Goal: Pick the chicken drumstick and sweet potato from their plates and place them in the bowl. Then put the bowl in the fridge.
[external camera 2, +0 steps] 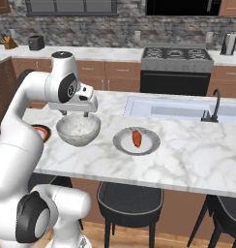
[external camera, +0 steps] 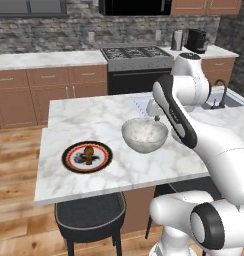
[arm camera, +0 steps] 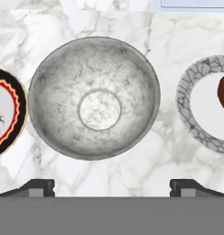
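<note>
Marble counter (external camera: 94,112) fills my left base view, with the bowl (external camera: 144,135) at centre and the drumstick (external camera: 88,151) on its red-rimmed plate (external camera: 87,156) lower left. My gripper (arm camera: 112,186) hangs above the bowl, jaws apart and empty; the sweet potato (external camera 2: 137,138) sits on the grey plate (external camera 2: 136,141) just right of the bowl.

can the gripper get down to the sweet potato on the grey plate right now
Probably yes. The gripper is open above the bowl, and the sweet potato lies uncovered on the grey plate beside it, with nothing over or between them.
</note>
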### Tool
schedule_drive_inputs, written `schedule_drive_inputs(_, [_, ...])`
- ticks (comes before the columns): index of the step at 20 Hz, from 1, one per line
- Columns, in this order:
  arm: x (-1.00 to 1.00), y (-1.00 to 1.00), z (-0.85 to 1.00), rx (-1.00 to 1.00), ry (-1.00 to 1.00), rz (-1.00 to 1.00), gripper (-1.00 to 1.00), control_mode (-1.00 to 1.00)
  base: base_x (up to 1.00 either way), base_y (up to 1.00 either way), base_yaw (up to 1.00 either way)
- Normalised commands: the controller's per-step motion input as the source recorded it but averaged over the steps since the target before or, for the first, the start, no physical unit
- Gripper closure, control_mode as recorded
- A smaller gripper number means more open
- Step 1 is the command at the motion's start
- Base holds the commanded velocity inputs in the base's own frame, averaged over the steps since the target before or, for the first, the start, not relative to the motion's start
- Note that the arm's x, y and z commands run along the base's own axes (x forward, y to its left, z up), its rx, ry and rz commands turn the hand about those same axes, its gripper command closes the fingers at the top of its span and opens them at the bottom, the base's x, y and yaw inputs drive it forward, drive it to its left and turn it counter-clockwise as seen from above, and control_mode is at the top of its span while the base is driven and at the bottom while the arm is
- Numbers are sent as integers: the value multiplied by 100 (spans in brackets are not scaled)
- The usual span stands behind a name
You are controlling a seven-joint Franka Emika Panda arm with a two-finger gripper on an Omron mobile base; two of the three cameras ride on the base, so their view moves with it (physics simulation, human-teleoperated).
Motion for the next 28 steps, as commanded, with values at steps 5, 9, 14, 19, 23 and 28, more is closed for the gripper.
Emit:
schedule_drive_inputs(5, [0, 0, 0, 0, 0, 0, -100, 100, 39, 23, -1])
schedule_drive_inputs(9, [0, 0, 0, 0, 0, 0, -100, 100, 0, 0, 0])
schedule_drive_inputs(14, [0, 0, 0, 0, 0, 0, -100, 100, 0, 0, 0])
schedule_drive_inputs(19, [0, 0, 0, 0, 0, 0, -100, -100, 0, 0, 0])
schedule_drive_inputs(23, [0, 0, 0, 0, 0, 0, -100, -100, 0, 0, 0])
schedule_drive_inputs(28, [0, 0, 0, 0, 0, 0, -100, -100, 0, 0, 0])
